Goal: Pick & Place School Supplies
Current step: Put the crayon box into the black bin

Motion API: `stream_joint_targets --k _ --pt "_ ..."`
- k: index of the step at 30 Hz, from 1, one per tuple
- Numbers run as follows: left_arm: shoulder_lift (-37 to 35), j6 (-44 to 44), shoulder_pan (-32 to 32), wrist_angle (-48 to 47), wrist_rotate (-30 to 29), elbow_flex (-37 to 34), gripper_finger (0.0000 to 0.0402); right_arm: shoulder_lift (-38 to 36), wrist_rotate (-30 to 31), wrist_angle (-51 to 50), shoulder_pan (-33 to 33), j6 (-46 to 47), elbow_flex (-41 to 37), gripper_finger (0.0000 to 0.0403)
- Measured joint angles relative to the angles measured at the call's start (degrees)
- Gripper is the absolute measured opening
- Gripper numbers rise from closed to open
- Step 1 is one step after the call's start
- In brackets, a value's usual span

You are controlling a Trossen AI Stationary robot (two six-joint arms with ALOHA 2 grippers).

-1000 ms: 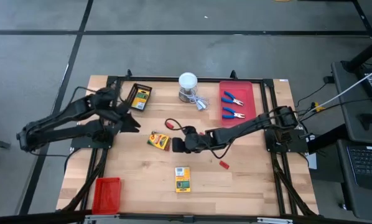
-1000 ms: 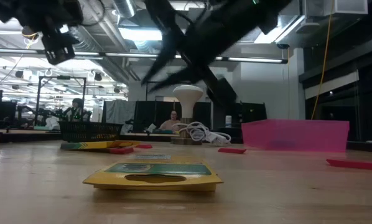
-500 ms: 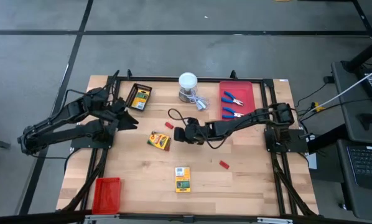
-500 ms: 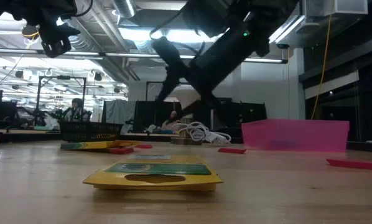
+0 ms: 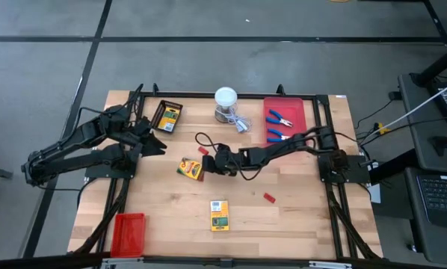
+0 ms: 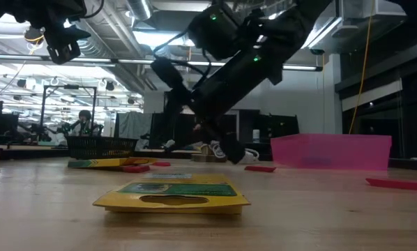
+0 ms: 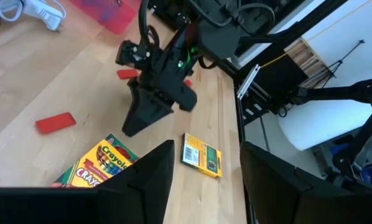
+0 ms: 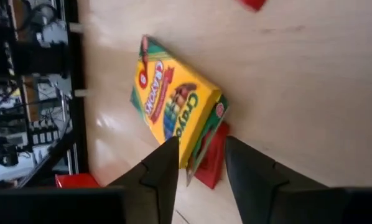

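Wooden table [image 5: 298, 224] in an open workshop, lit from above. Middle crayon box [image 5: 190, 169] lies flat near table centre, one edge resting over a small red block [image 8: 212, 163]; two more crayon boxes sit nearby, one [image 5: 219, 214] toward the front edge, one [image 5: 167, 116] on a black tray at the back. Thin cardboard, judged light, stiff enough to pinch but crushable and apt to slide on smooth wood; best taken across its narrow sides. Right gripper [image 5: 212, 166] is low, just beside the middle box, fingers [image 8: 161, 168] apart with the box corner between them, not yet clamped. Left gripper [image 5: 158, 137] hangs over the table's left side, fingers parted, empty.
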Motion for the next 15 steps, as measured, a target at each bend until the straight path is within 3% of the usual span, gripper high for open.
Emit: stream_joint_targets --k 15 --pt "0.0 -0.5 0.0 0.1 0.2 0.0 0.0178 3.1 0.1 -0.6 -0.2 -1.1 2.5 0.0130"
